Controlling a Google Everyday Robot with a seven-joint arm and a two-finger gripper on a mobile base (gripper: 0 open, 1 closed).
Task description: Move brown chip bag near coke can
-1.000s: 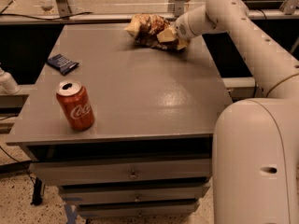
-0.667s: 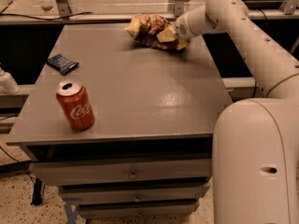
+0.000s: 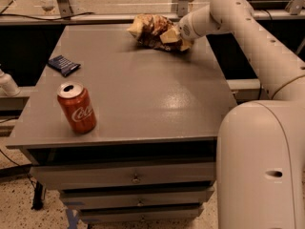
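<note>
Fingers are the one thing I can't read from my seat: the gripper [image 3: 177, 38] at the end of the white arm [image 3: 248, 27] is pushed into the right side of the bag, and the foil hides whether it is spread or clamped, so I won't claim a hold. Sweeping from the left, a small flat dark blue packet [image 3: 63, 64] lies near the left edge of the grey metal table [image 3: 143, 94]; it is no part of this job. In front of it, toward the front left corner, the red aluminium coke can [image 3: 76, 107] with white script and a silver top stands upright with nothing touching it. Diagonally across the table, at the far edge and right of centre, the crumpled foil brown chip bag [image 3: 151, 30], dark with pale yellow ends, appears to rest on the surface, well apart from the can. The gripper meets the bag's right side, and the arm reaches in from the far right, above the robot's big white base [image 3: 262, 166]. By my reckoning we are only at the pick-up stage. The reach to the bag is made, but the bag lies nowhere near the can. Securing it, carrying it across to the front left, and setting it down beside the can without toppling it are all left to do.
</note>
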